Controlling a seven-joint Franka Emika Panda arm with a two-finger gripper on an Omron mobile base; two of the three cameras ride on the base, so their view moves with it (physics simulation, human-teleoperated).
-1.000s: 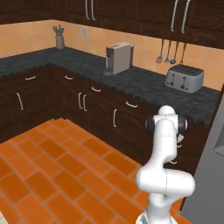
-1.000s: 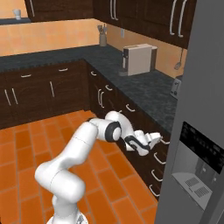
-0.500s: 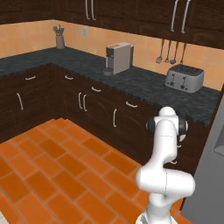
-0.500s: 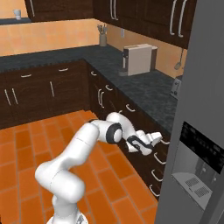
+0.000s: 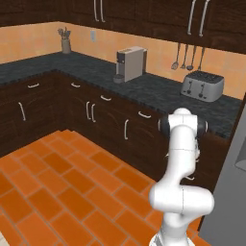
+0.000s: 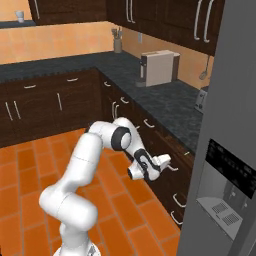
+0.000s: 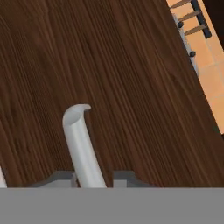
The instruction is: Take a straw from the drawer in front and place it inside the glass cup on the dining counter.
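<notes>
Drawer (image 7: 131, 87) front is rendered dark brown with a fine streaked wood grain; its handle (image 7: 81, 144) is silver-grey. Cabinets (image 5: 110, 120) are shown in the same dark brown, with pale silver pulls. The surface (image 5: 153, 91) is black with light speckles. Floor (image 5: 62, 187) is tiled in orange brick pattern with darker joints. Backsplash wall (image 5: 158, 53) is coloured light orange. Arm (image 6: 85, 160) is white with dark joints. Toaster (image 5: 202, 85) is silver; coffee machine (image 5: 130, 63) is grey-beige. Fridge (image 6: 225, 150) is grey.

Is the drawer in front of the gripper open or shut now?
Open: the drawer front is pulled out past the neighbouring cabinet fronts, its handle between the jaws.
</notes>
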